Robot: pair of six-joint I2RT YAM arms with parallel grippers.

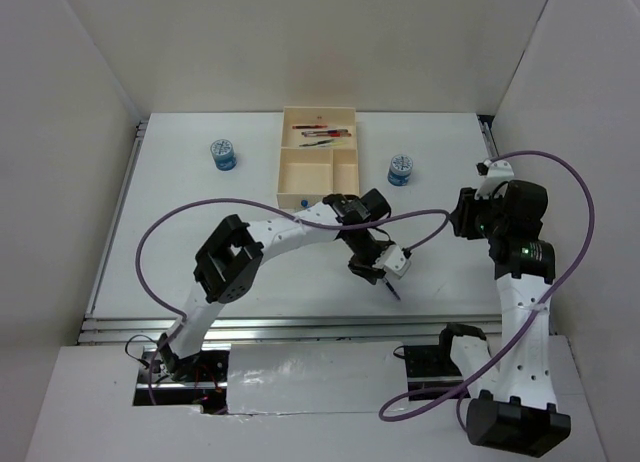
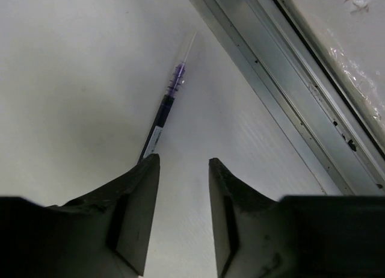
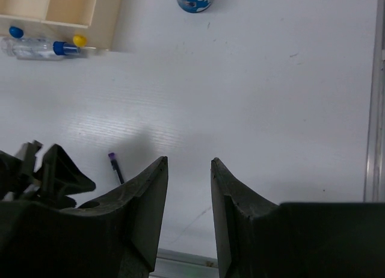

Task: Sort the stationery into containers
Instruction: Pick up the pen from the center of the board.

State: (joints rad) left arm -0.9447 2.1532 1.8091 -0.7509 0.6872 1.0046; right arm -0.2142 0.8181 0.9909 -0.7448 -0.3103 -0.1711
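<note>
A purple pen (image 2: 165, 106) lies flat on the white table near its front rail, also showing under the left arm's hand in the top view (image 1: 393, 291). My left gripper (image 2: 184, 160) hangs just over its dark end. The jaws stand apart with only bare table between them, and the pen passes behind the left fingertip (image 2: 150, 163). My right gripper (image 3: 189, 162) is open and holds nothing, hovering over bare table at the right (image 1: 468, 217). The cream tray (image 1: 285, 157) holds red and dark pens (image 1: 322, 133) in its long far section.
Two blue-and-white cylinders stand on the table, one left of the tray (image 1: 223, 155) and one right of it (image 1: 400, 169). A clear bottle with a blue cap (image 3: 36, 47), a yellow piece (image 3: 79, 40) and a blue piece (image 3: 16, 32) lie by the tray's near wall. The metal rail (image 2: 289, 91) runs close by.
</note>
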